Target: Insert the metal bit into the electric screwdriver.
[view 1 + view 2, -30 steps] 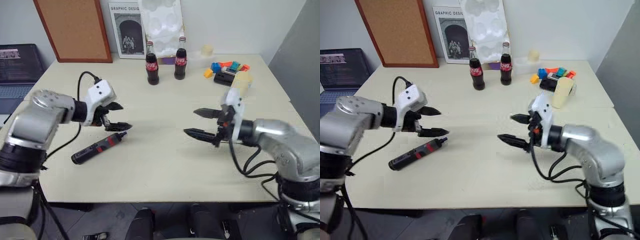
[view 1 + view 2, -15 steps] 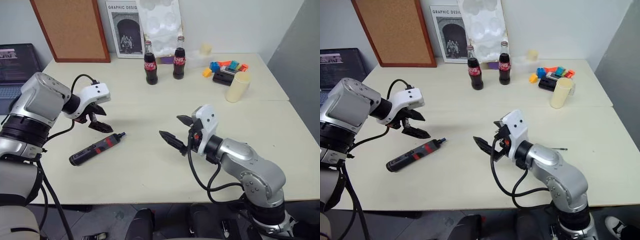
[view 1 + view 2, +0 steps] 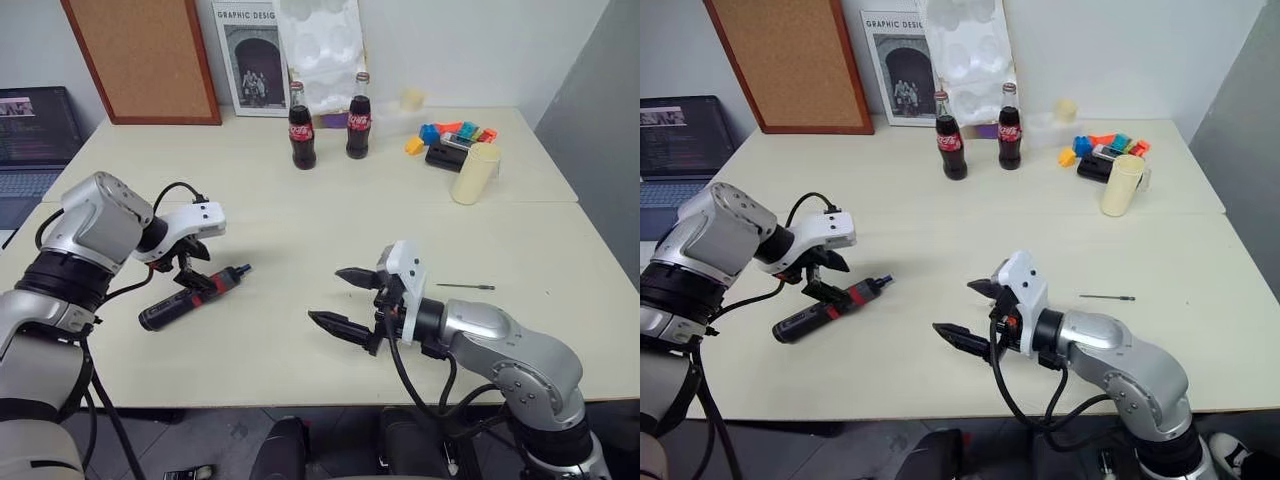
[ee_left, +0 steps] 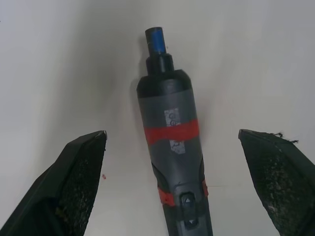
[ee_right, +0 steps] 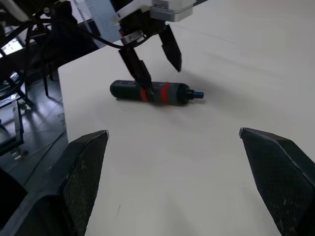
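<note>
Screwdriver first: the electric screwdriver (image 3: 190, 294) lies flat on the table (image 3: 300, 210) at the left, with the left gripper (image 3: 189, 272) poised over its red middle, jaws spread wide on either side and nothing held. It looks rigid with a smooth barrel, so the red band seems the best hold. Mid-table the right gripper (image 3: 337, 298) hovers wide open and empty. Farther right lies the metal bit (image 3: 465, 287), thin, light, likely to roll
</note>
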Controlling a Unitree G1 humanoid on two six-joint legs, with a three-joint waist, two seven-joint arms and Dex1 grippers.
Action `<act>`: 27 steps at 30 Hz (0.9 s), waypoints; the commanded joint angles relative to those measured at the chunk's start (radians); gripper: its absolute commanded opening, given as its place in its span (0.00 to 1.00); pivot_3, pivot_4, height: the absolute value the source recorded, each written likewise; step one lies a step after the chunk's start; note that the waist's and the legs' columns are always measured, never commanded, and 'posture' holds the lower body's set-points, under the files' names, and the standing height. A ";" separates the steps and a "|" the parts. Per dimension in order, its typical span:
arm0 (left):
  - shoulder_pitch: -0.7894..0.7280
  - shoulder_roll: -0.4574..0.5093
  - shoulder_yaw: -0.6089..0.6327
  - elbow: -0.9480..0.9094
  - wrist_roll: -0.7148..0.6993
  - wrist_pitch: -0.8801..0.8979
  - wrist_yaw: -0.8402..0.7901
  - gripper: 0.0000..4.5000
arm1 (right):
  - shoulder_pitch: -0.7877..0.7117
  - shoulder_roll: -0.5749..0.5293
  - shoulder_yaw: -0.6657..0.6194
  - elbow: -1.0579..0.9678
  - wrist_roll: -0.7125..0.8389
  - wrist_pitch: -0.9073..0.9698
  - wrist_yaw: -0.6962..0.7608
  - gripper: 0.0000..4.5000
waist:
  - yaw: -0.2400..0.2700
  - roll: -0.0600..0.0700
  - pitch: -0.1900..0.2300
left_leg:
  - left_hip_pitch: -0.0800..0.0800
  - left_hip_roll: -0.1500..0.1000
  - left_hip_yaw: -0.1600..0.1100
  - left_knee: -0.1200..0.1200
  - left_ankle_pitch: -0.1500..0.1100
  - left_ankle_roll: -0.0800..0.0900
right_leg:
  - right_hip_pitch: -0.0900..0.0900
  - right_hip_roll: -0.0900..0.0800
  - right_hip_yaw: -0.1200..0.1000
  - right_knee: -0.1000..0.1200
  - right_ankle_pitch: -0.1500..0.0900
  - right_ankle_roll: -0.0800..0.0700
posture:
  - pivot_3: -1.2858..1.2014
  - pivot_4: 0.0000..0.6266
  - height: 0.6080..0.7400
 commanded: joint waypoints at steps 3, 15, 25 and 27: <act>0.035 -0.011 0.026 -0.005 0.028 -0.019 0.041 1.00 | -0.010 -0.083 0.015 -0.026 0.006 -0.051 0.072 0.99 | -0.001 0.000 0.000 | 0.000 0.000 0.001 0.000 0.000 0.000 | 0.000 0.000 0.000 0.000 0.000 0.000 | 0.52 0.24 1.00; 0.079 -0.070 0.043 0.011 0.041 -0.023 0.125 1.00 | -0.026 -0.148 0.053 0.021 -0.050 -0.118 0.105 0.99 | 0.004 0.000 0.000 | 0.000 0.000 0.000 0.000 0.000 0.000 | 0.000 0.000 0.000 -0.001 0.000 0.000 | 0.52 0.24 1.00; 0.028 -0.141 0.034 0.125 0.085 -0.089 0.172 1.00 | -0.033 -0.134 0.072 0.023 -0.066 -0.116 0.087 0.99 | 0.023 0.000 0.000 | 0.001 -0.001 -0.002 0.000 0.000 0.001 | 0.002 0.000 -0.002 0.001 0.000 0.000 | 0.52 0.24 1.00; 0.019 -0.154 0.034 0.150 0.094 -0.104 0.176 1.00 | -0.029 -0.132 0.075 0.021 -0.071 -0.117 0.083 0.99 | 0.024 0.000 0.000 | 0.001 -0.001 -0.002 0.000 0.001 0.001 | 0.002 0.000 -0.002 0.001 0.000 0.000 | 0.52 0.24 1.00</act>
